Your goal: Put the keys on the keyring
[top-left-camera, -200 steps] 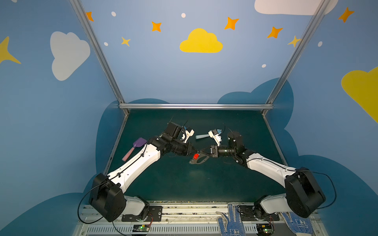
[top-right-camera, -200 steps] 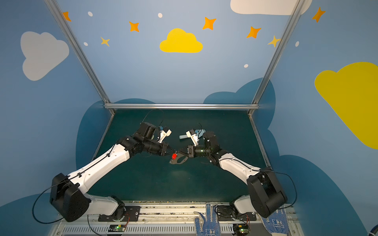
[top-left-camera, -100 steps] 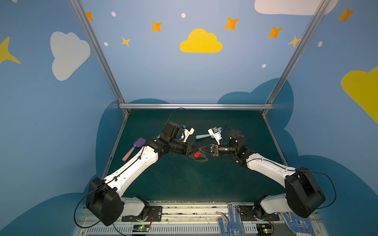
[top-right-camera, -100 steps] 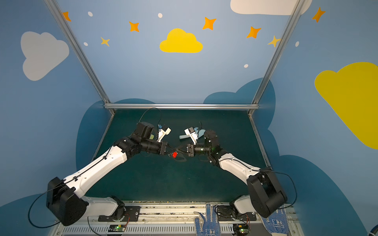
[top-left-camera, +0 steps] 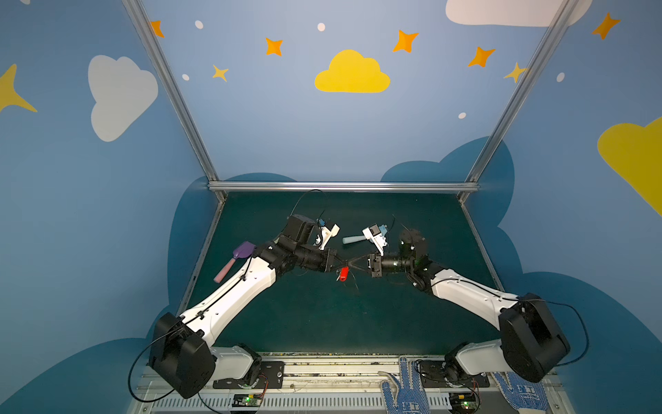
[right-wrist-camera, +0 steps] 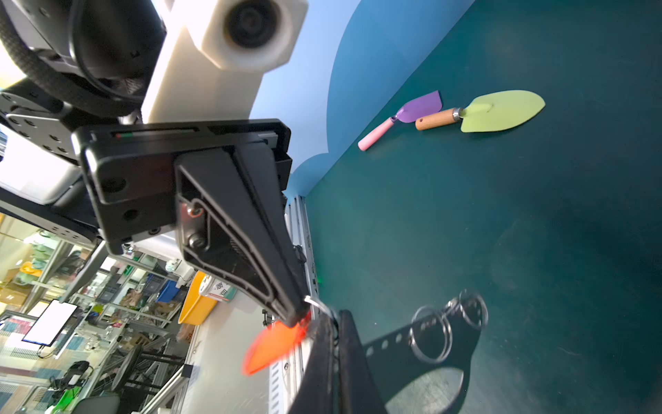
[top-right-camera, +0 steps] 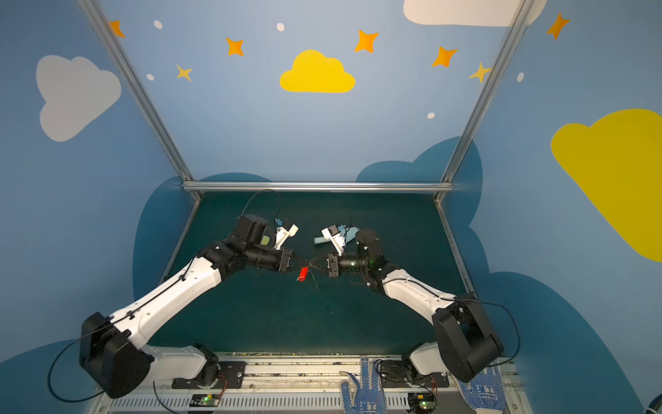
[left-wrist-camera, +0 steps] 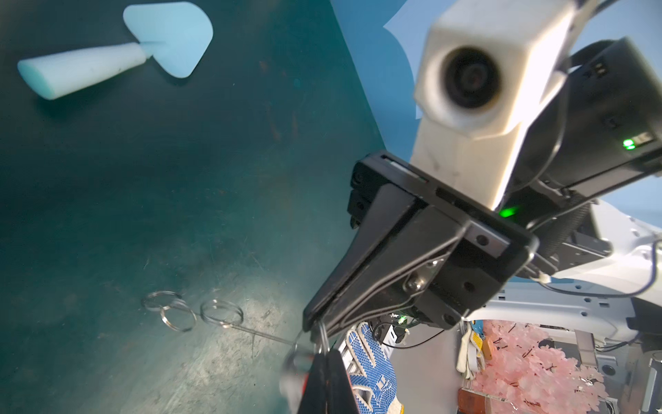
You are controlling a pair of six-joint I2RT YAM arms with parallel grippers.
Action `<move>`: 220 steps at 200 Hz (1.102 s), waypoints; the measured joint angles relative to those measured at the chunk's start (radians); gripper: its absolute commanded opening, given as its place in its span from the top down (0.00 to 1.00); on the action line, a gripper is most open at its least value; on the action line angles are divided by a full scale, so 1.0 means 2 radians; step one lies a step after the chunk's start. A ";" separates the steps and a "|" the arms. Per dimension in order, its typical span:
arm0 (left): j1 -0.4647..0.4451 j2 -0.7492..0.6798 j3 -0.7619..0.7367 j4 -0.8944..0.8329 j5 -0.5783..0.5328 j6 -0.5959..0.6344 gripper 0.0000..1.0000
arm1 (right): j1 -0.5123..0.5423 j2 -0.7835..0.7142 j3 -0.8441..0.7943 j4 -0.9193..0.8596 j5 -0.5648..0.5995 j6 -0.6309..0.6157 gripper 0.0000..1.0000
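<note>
- The left gripper (top-left-camera: pixel 346 264) and the right gripper (top-left-camera: pixel 354 264) are meeting tip to tip above the table (top-left-camera: pixel 322 322). Both pairs of jaws are pressing fully together.
- The left jaws are pinching the keys (right-wrist-camera: pixel 276 344). The right wrist view is showing a sliver of silver metal poking out of their tip, with the red tag dangling, blurred, just under it.
- The right jaws are nipping what looks like a thin wire ring at the near end of the keyring (right-wrist-camera: pixel 394 362). The pinch itself is too small to make out for certain.
- Only the right wrist view is showing the keyring face-on. It is a dark plate running away from the right jaws, with a row of small holes, an oval cut-out and a few loose rings towards its far end.
- The left wrist view is catching the same plate edge-on, as a thin line leading from the jaws out to those rings.
- In both top views the plate is showing as little more than a faint line slanting down from the tips. The red tag is standing out clearly right below them, a touch to the left gripper's side.
- Farther out, a blue shovel (left-wrist-camera: pixel 168 36) is lying on the table beyond the right jaws.
- A purple shovel (right-wrist-camera: pixel 421 105) and a green shovel (right-wrist-camera: pixel 501 109) are lying just beside each other, well behind the left jaws.
</note>
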 measured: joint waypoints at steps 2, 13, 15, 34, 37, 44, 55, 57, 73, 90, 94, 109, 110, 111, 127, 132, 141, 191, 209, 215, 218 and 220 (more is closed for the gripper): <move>0.000 0.000 -0.001 0.000 -0.001 0.000 0.96 | 0.000 -0.001 0.000 -0.003 0.001 -0.002 1.00; 0.000 0.000 -0.004 0.001 -0.005 0.000 0.96 | 0.002 -0.007 0.000 -0.018 0.011 -0.009 1.00; 0.000 0.000 -0.005 0.001 -0.006 0.000 0.96 | 0.002 -0.009 0.000 -0.021 0.013 -0.010 1.00; 0.000 0.000 -0.009 0.006 -0.010 0.000 0.95 | 0.007 -0.023 0.005 -0.056 0.037 -0.028 1.00; -0.001 0.000 -0.009 0.007 -0.010 0.000 0.94 | 0.008 -0.026 0.006 -0.064 0.043 -0.032 1.00; -0.001 0.000 -0.009 0.007 -0.012 0.000 0.90 | 0.010 -0.032 0.009 -0.079 0.053 -0.039 1.00; -0.001 0.000 -0.010 0.009 -0.017 -0.004 0.81 | 0.014 -0.040 0.016 -0.103 0.070 -0.052 1.00; 0.000 0.000 -0.010 0.009 -0.018 -0.003 0.80 | 0.015 -0.043 0.018 -0.107 0.074 -0.055 1.00; 0.003 0.000 -0.012 0.015 -0.023 -0.009 0.65 | 0.023 -0.054 0.028 -0.144 0.106 -0.076 1.00; 0.005 0.000 -0.013 0.018 -0.028 -0.016 0.58 | 0.032 -0.060 0.039 -0.181 0.139 -0.098 1.00; 0.006 -0.001 -0.014 0.019 -0.028 -0.017 0.58 | 0.034 -0.061 0.041 -0.188 0.146 -0.102 1.00; 0.008 -0.003 -0.016 0.023 -0.030 -0.023 0.58 | 0.039 -0.061 0.047 -0.213 0.166 -0.119 1.00; 0.008 -0.004 -0.017 0.024 -0.030 -0.023 0.58 | 0.039 -0.061 0.047 -0.214 0.167 -0.119 1.00; 0.008 -0.004 -0.017 0.024 -0.030 -0.024 0.58 | 0.039 -0.061 0.048 -0.216 0.168 -0.121 1.00; 0.009 -0.008 -0.018 0.030 -0.028 -0.026 0.58 | 0.042 -0.061 0.050 -0.235 0.180 -0.135 1.00; 0.009 -0.009 -0.018 0.032 -0.026 -0.026 0.58 | 0.043 -0.061 0.051 -0.240 0.183 -0.140 1.00; 0.010 -0.010 -0.018 0.035 -0.019 -0.026 0.59 | 0.045 -0.061 0.052 -0.245 0.184 -0.146 1.00; 0.010 -0.001 -0.018 0.037 0.027 -0.022 0.55 | 0.047 -0.064 0.054 -0.257 0.165 -0.176 1.00; 0.009 0.010 -0.017 0.037 0.045 -0.020 0.53 | 0.047 -0.070 0.054 -0.256 0.152 -0.180 1.00; 0.009 0.014 -0.017 0.036 0.050 -0.019 0.54 | 0.047 -0.072 0.054 -0.256 0.148 -0.180 1.00; 0.009 0.015 -0.017 0.036 0.051 -0.019 0.54 | 0.048 -0.073 0.054 -0.255 0.146 -0.181 1.00; 0.009 0.016 -0.017 0.036 0.053 -0.018 0.55 | 0.048 -0.074 0.054 -0.255 0.145 -0.181 1.00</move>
